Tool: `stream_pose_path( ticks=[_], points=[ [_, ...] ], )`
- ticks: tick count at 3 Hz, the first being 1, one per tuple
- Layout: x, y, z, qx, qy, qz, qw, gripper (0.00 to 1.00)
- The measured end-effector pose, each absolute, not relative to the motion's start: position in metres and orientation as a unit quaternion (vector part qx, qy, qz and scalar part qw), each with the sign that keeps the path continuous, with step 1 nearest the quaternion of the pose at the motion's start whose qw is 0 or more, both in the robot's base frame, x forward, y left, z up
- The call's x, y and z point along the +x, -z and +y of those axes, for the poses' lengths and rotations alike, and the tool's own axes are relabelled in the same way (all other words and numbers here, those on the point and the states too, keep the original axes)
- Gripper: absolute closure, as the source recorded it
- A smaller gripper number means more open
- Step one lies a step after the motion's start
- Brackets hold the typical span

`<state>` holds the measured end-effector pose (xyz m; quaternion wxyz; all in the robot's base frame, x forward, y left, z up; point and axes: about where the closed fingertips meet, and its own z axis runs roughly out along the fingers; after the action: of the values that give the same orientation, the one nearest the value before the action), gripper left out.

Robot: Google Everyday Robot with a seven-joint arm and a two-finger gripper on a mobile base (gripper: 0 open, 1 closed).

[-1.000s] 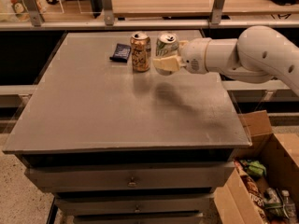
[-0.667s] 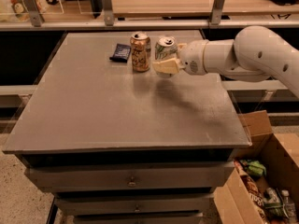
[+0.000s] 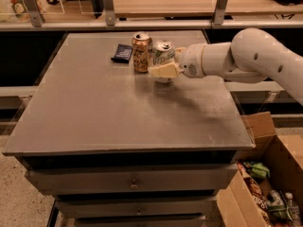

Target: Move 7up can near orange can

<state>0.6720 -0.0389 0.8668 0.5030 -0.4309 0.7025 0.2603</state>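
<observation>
The 7up can (image 3: 163,53), white with green markings and a silver top, stands upright at the back of the grey table (image 3: 109,112). My gripper (image 3: 164,68) reaches in from the right and its pale fingers (image 3: 164,71) are opening at the can's lower body. The orange can (image 3: 141,52), orange-copper with pale lettering, stands upright just left of the 7up can, nearly touching it.
A small dark blue packet (image 3: 122,53) lies left of the orange can. A shelf rail with posts (image 3: 109,13) runs behind the table. An open cardboard box (image 3: 265,183) with items sits on the floor at the right. Drawers (image 3: 132,183) are below the tabletop.
My gripper has carried the 7up can leftward, closing most of the gap to the orange can. The orange can and packet have not moved.
</observation>
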Motion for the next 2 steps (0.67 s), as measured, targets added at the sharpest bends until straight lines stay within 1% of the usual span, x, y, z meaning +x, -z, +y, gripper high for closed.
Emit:
stream_pose_path(
  ticks=[1, 2],
  points=[
    [0.6718, -0.8666, -0.0345, -0.426, -0.269, 0.703, 0.503, 0.00],
    [0.6718, -0.8719, -0.0324, -0.422, -0.278, 0.697, 0.508, 0.00]
  ],
)
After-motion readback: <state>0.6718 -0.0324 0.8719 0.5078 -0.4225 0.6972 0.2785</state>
